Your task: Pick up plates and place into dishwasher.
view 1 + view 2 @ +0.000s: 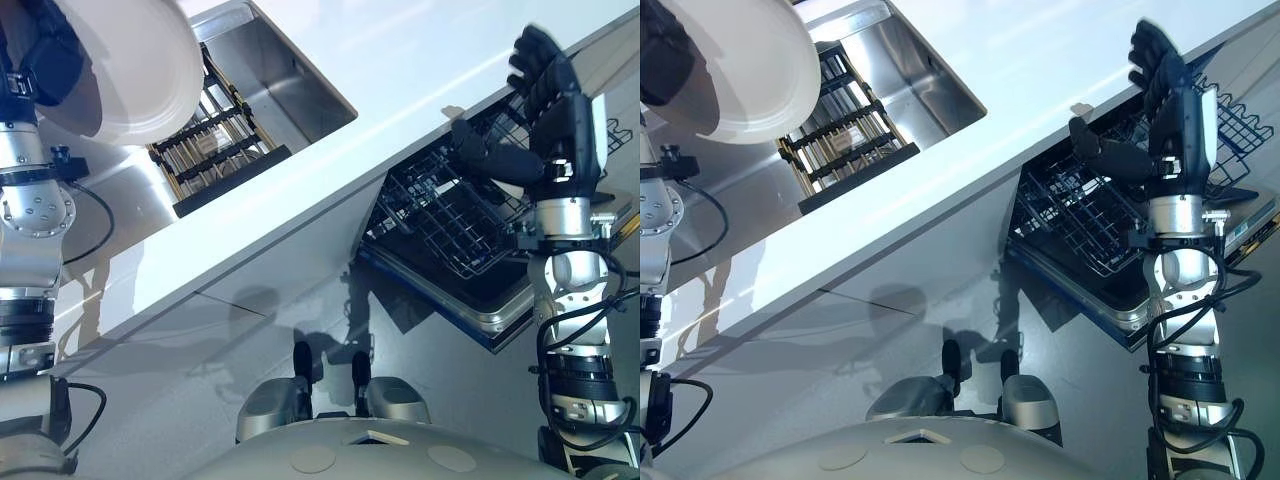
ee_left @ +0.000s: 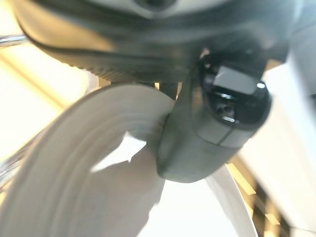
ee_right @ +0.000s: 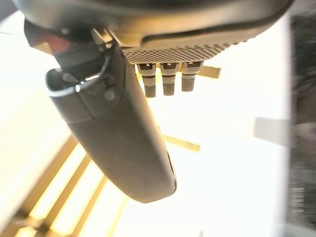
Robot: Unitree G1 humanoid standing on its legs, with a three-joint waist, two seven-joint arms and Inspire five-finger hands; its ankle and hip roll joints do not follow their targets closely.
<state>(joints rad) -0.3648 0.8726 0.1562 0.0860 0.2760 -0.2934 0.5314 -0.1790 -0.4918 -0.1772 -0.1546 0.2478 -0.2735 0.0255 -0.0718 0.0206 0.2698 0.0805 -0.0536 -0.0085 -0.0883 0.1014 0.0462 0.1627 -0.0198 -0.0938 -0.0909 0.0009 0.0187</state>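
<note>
A large white plate (image 1: 140, 70) is held up at the far left, over the sink's end, by my left hand (image 1: 45, 60), which is shut on its rim. In the left wrist view the thumb (image 2: 212, 123) presses onto the plate (image 2: 89, 197). My right hand (image 1: 545, 110) hovers above the pulled-out dishwasher rack (image 1: 450, 220), open, with straight fingers, the thumb spread and nothing in it; its thumb (image 3: 118, 133) shows up close in the right wrist view. The dark wire rack looks empty where it shows.
A steel sink (image 1: 290, 85) is set in the white countertop (image 1: 400, 60), with a black dish rack (image 1: 215, 140) inside it. The open dishwasher door (image 1: 480, 315) juts out below the counter's edge. Grey floor lies in front.
</note>
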